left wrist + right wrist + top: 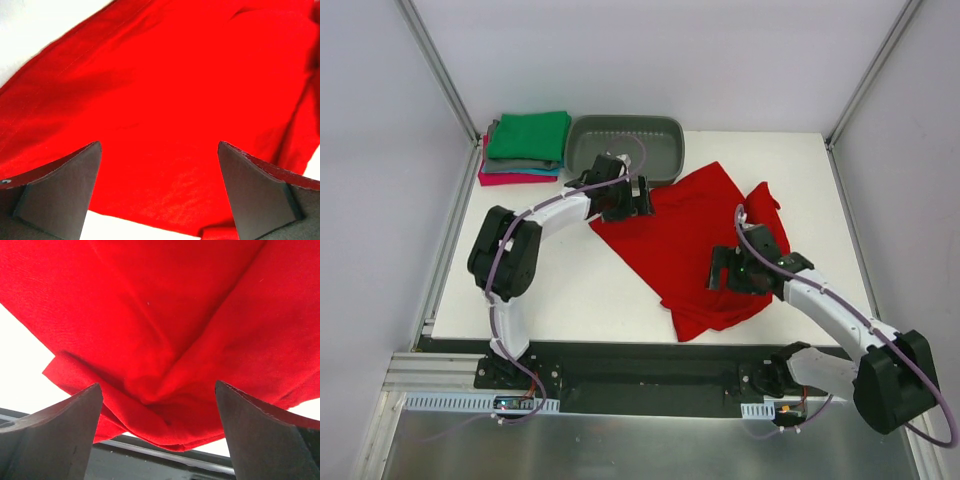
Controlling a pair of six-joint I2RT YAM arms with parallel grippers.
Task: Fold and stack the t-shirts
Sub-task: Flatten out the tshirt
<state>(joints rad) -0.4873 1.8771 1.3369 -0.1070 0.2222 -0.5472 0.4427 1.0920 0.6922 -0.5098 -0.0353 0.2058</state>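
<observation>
Left fingers (65, 185) and right fingers (55, 435) gape over your unfolded red shirt (710, 230).
Left wrist: nothing held, flat cloth below, placed to pinch an edge. Right wrist: nothing held either, straddling a bunched hem you'd probably straighten. Overhead: shirt lies crumpled on the bench (550, 290), folded stack (525, 150) far left beside the tub (620, 140).

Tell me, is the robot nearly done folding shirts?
Partly. A folded stack, green on top, sits at the far left corner. The red shirt lies rumpled and unfolded, with the left gripper and right gripper open over it. Folding and stacking it is left.
</observation>
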